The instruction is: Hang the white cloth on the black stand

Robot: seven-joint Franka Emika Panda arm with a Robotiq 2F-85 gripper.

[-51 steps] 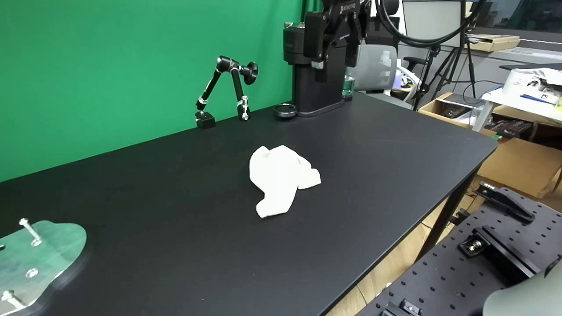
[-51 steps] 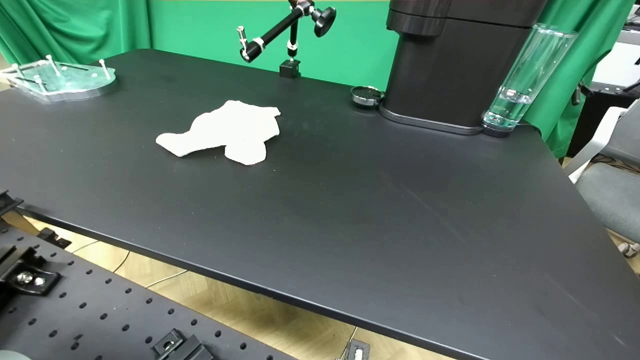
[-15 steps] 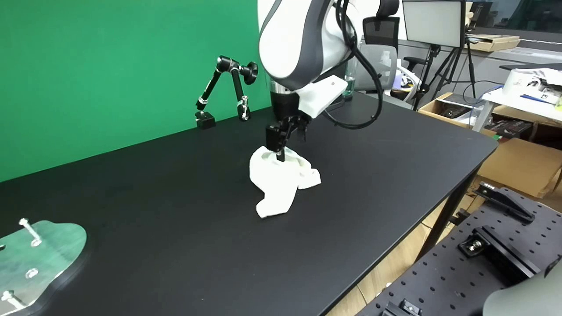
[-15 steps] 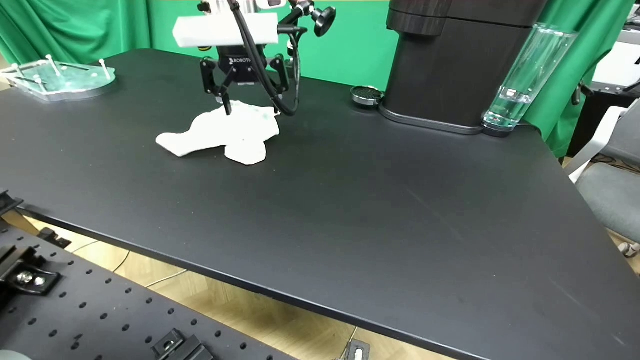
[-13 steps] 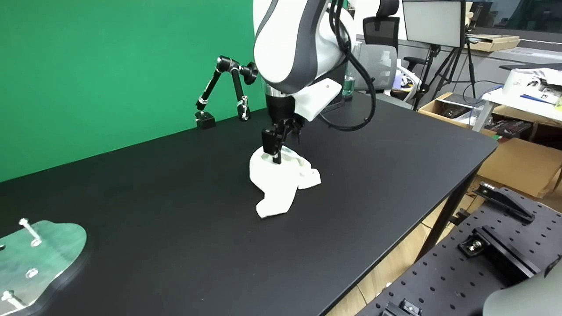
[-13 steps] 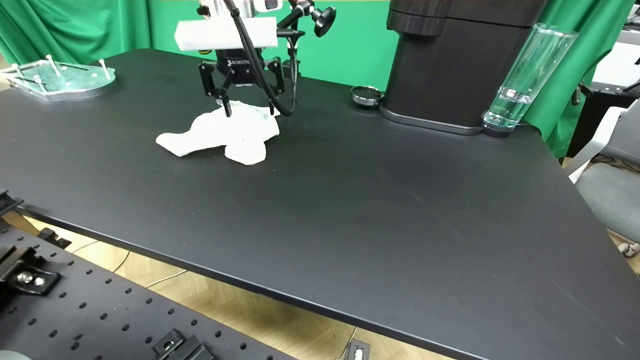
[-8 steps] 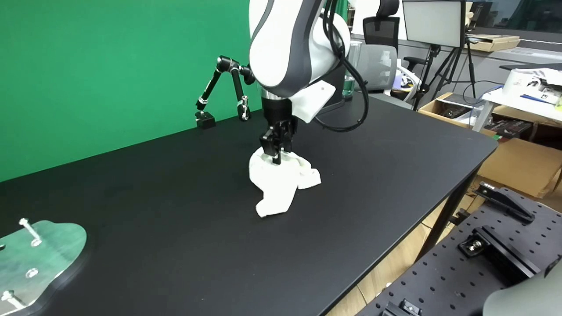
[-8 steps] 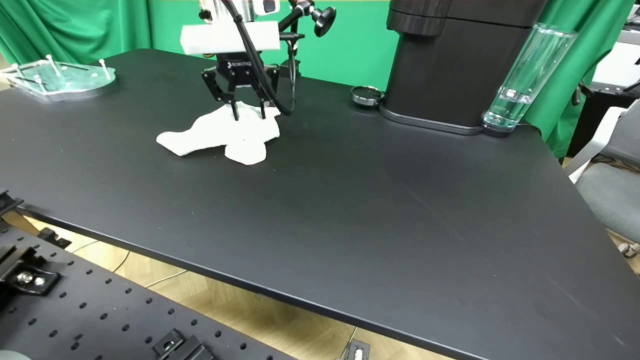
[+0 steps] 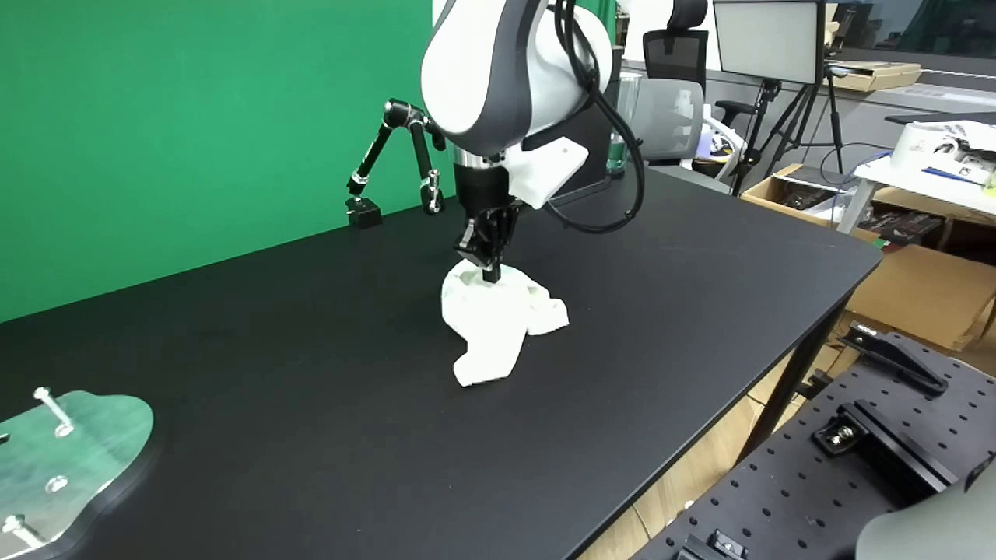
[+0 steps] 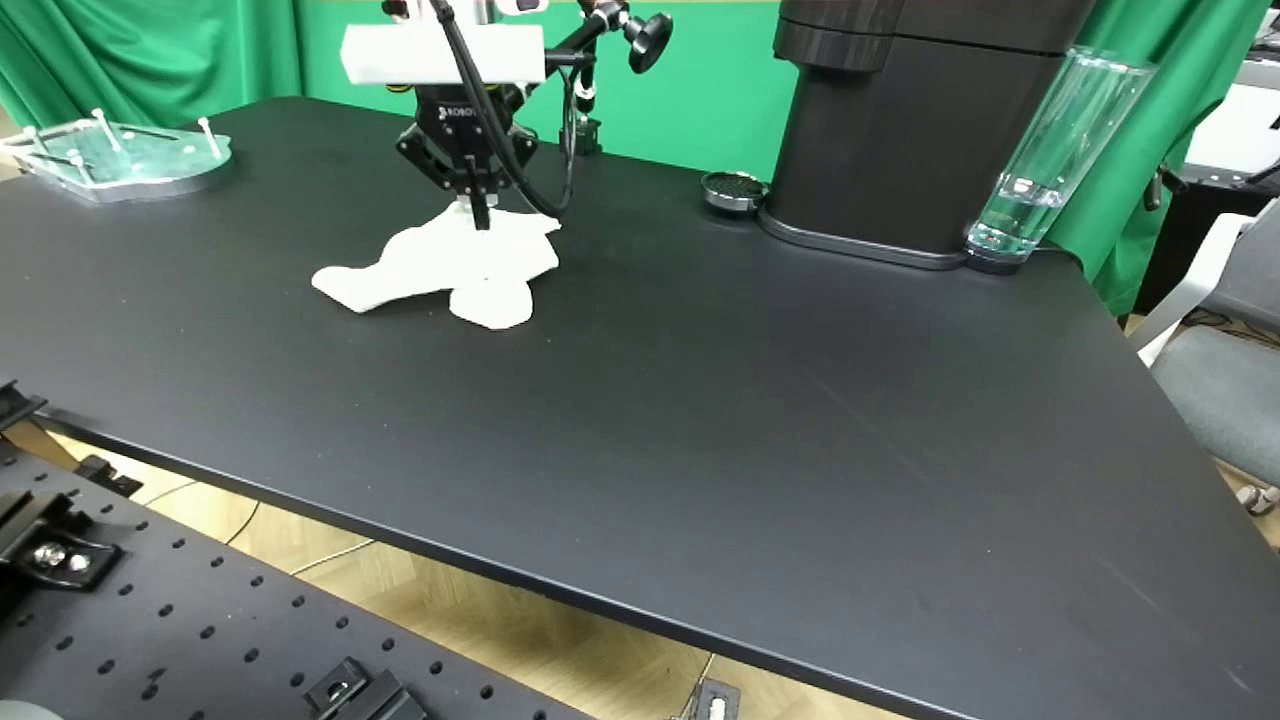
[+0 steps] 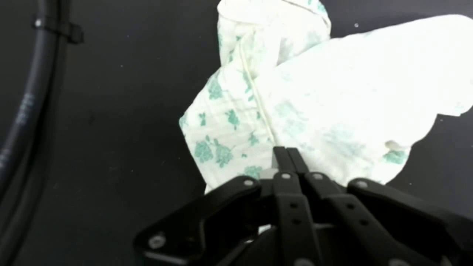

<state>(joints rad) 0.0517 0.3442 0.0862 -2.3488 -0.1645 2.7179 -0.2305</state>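
- The black metal two-fingered gripper (image 11: 286,150) points downward with its fingers together; a ridge of the crumpled white cloth with green sprigs (image 11: 343,99) runs right up to the tips, which look clamped on it.
- The cloth lies directly under the gripper on the matte black tabletop (image 9: 311,404), most of it on the nearer side of the gripper in both exterior views.
- Just above the gripper sits a white rectangular block (image 10: 445,55), and above that the rounded white-and-grey robot arm (image 9: 498,78).
- Beside the gripper hangs a loop of thick black cable (image 11: 40,59).
- Behind the gripper, apart from it, is the jointed black stand with silver collars (image 9: 421,152).
- Farther to the right of the gripper, in an exterior view: a small round silver-rimmed dish (image 10: 734,192), a tall dark machine (image 10: 920,150) and a clear cylinder part-filled with liquid (image 10: 1057,150).
- On the gripper's opposite side, well apart, lies a glassy green-tinted board with pale pegs (image 10: 140,160).
- Farthest off are a plain green backdrop (image 9: 194,132) and a grey office chair (image 9: 657,132).
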